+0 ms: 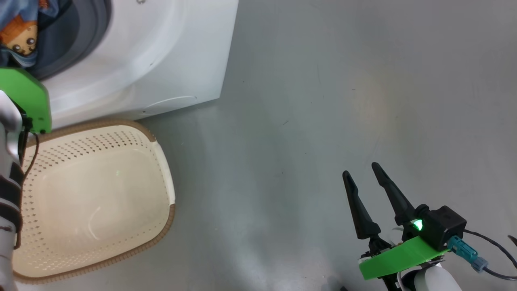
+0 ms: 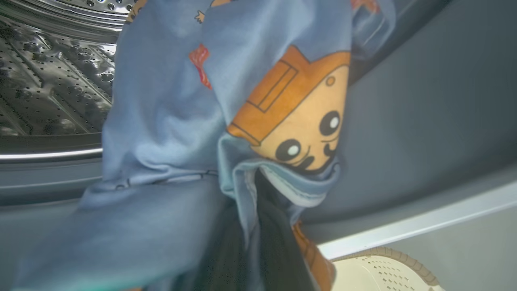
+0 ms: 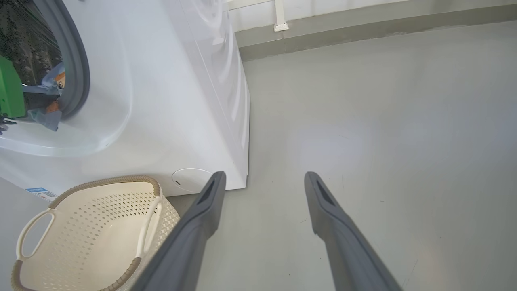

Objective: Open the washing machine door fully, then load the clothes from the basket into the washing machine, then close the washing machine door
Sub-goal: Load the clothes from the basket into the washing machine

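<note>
While lifting the clothes (image 2: 169, 121) into the washing machine (image 1: 161, 52) mouth | keeps left pincer (image 2: 264, 238) at cloth, grip closed on it | holds right pincer (image 1: 360, 171) spread over floor (image 1: 323, 101), out of the way | leaves basket (image 1: 97, 202) bare alongside.

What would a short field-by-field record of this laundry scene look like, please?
Basket: cream perforated plastic basket, brown rim, no clothes visible inside
Clothes: light-blue bear-print fabric at the white washing machine's grey-ringed opening
Left gripper: shut on that fabric, before the perforated steel drum
Right gripper: open, empty, above the grey floor
</note>
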Motion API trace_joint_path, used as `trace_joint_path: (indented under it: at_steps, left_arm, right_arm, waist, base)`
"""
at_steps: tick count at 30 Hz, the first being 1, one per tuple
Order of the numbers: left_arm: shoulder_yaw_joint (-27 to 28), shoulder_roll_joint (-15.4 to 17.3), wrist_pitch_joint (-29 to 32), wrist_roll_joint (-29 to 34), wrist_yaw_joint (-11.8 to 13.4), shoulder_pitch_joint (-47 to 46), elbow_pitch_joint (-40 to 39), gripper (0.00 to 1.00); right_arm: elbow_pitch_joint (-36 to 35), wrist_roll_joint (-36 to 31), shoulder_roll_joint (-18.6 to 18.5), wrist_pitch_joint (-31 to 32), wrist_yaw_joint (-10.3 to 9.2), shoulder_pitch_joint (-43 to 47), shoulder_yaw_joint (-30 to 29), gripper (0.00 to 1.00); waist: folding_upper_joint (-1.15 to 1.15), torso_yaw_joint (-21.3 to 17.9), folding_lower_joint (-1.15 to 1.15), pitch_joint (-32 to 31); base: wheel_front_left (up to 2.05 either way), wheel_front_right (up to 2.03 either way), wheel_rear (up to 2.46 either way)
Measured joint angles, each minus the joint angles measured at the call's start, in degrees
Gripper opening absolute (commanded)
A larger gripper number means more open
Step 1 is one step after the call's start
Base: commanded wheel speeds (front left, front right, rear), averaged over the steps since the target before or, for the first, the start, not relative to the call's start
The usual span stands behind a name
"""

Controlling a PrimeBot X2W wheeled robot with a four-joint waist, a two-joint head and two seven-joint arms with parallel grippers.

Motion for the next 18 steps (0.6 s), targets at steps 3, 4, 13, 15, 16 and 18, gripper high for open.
trace_joint_path:
  at_steps: [3, 4, 13, 15, 16, 18]
  left_arm:
    - [0.3, -0.1, -1.1, -0.5, 0.3, -0.5, 0.9, 0.0]
    - [0.4, -0.2, -1.8, -0.8, 0.7, -0.5, 1.1, 0.0]
    - [4.2, -1.4, -12.7, -4.7, 3.3, -3.2, 1.0, 0.0]
    - [4.8, -1.6, -15.1, -5.5, 3.7, -3.6, 1.0, 0.0]
    - [5.2, -1.7, -15.9, -5.8, 3.7, -3.8, 0.9, 0.0]
    - [5.7, -1.6, -17.1, -6.4, 3.7, -4.1, 0.9, 0.0]
  right_arm:
    - [0.0, 0.2, 0.0, 0.0, 0.0, 0.0, -0.1, 1.0]
    - [0.0, 0.2, 0.0, 0.0, 0.0, 0.1, -0.2, 1.0]
    - [0.0, 1.2, 0.1, 0.0, 0.0, 0.1, 0.1, 1.0]
    - [0.0, 1.2, 0.1, 0.0, 0.0, 0.1, 0.3, 1.0]
    - [0.0, 1.2, 0.1, 0.0, 0.0, 0.1, 0.3, 1.0]
    - [0.0, 1.2, 0.1, 0.0, 0.0, 0.1, 0.4, 1.0]
  waist:
    - [0.0, -0.1, 0.0, 0.2]
    - [0.0, 0.0, 0.0, 0.2]
    - [0.0, 1.3, 0.0, 0.1]
    - [0.0, 1.3, 0.0, 0.2]
    - [0.0, 1.2, 0.0, 0.3]
    - [0.0, 1.1, 0.0, 0.5]
  base:
    - [0.0, 0.0, 0.0]
    - [0.0, 0.0, 0.0]
    - [0.0, 0.0, 0.0]
    - [0.0, 0.0, 0.0]
    - [0.0, 0.0, 0.0]
    - [0.0, 0.0, 0.0]
